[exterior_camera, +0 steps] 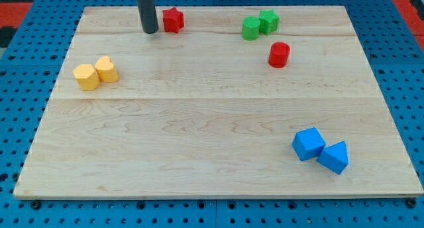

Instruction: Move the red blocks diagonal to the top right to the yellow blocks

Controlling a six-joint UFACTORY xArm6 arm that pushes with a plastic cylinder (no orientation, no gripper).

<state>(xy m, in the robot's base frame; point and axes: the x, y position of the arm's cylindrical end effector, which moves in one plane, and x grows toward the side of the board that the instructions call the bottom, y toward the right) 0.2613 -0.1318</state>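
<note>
A red star-shaped block (173, 20) lies near the view's top, left of centre. A red cylinder (279, 54) lies at the upper right. Two yellow blocks touch at the view's left: a hexagonal one (87, 77) and a rounder one (106, 69). My tip (150, 31) rests on the board just left of the red star, a small gap apart from it, and up and right of the yellow blocks.
Two green blocks (259, 24) touch near the view's top right, just above the red cylinder. Two blue blocks (320, 150) touch at the lower right. The wooden board (212, 122) lies on a blue perforated table.
</note>
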